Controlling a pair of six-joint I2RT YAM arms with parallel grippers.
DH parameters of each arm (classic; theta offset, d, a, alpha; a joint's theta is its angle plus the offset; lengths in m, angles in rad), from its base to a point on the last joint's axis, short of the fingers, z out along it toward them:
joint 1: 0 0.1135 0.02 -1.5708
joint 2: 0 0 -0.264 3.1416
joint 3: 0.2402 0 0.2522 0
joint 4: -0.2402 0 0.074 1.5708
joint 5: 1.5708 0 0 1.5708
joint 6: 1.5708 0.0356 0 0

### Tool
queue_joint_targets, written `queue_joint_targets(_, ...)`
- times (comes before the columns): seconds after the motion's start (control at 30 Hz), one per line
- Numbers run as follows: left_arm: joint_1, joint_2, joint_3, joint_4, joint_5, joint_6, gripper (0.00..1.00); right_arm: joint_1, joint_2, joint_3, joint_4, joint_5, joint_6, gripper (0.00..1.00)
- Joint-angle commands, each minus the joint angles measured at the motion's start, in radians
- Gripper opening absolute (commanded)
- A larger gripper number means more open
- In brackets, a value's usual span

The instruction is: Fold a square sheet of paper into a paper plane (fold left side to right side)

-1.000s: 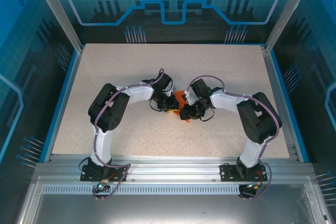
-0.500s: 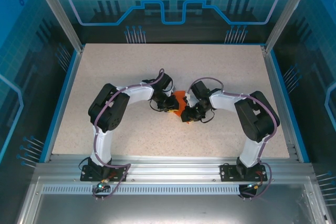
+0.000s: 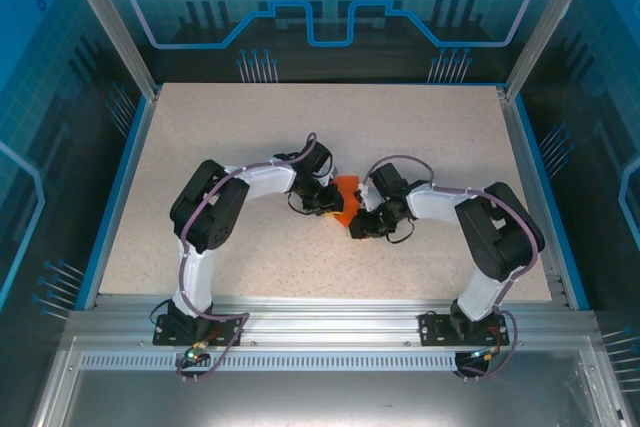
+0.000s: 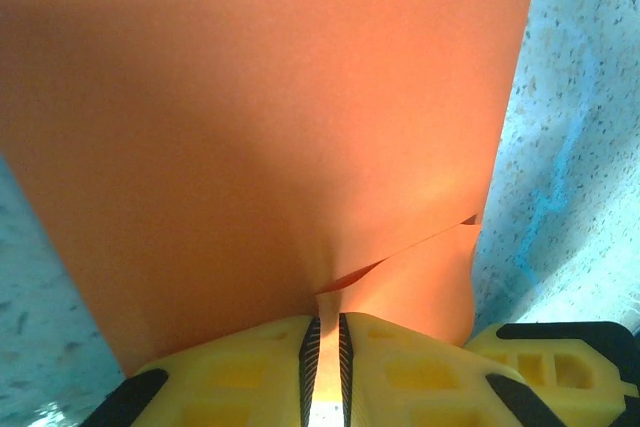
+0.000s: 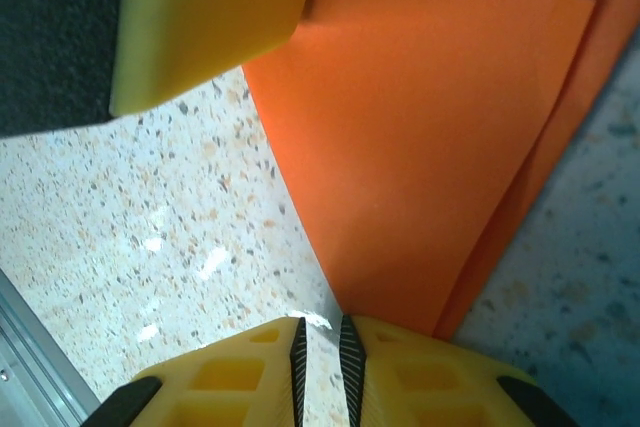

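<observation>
The square sheet of paper (image 3: 346, 190) is orange-red and sits between the two grippers at the table's middle. In the left wrist view the sheet (image 4: 260, 97) lies broad and flat, with a small folded flap on top at the lower right. My left gripper (image 4: 326, 319) is shut on the sheet's near edge, which runs between its pads. From above, this gripper (image 3: 330, 203) is at the sheet's left side. My right gripper (image 5: 320, 322) has its jaws almost together, with bare table in the slit. The sheet's near corner (image 5: 420, 127) ends at the right gripper's fingertips. From above, this gripper (image 3: 358, 227) is just below the sheet.
The speckled beige table (image 3: 240, 127) has a raised blue rim (image 3: 118, 187) and glass walls around it. A yellow finger of the left gripper (image 5: 200, 17) shows in the right wrist view, at the sheet's far corner. An aluminium rail (image 3: 320, 322) runs along the near edge.
My right gripper has shifted slightly right and toward the near edge, and its jaws have narrowed. The left gripper keeps its hold on the sheet and has barely moved.
</observation>
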Motion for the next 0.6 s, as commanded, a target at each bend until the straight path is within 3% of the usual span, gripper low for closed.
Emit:
queue_joint_targets(0.0, 0.008, 0.061, -0.006, -0.049, -0.077, 0.012, 0.2, -0.008, -0.003, -0.084, -0.197, 0.035, 0.016, 0.2)
queue_joint_targets(0.3, 0.008, 0.059, -0.006, -0.045, -0.075, 0.011, 0.2, -0.03, -0.097, -0.094, -0.265, 0.02, -0.008, 0.2)
queue_joint_targets(0.47, 0.008, 0.049, -0.004, -0.045, -0.07, 0.008, 0.2, -0.029, -0.247, -0.015, -0.314, 0.016, -0.01, 0.22)
queue_joint_targets(0.57, 0.008, 0.047, 0.001, -0.044, -0.071, 0.008, 0.2, -0.022, -0.246, 0.023, -0.297, 0.044, 0.008, 0.21)
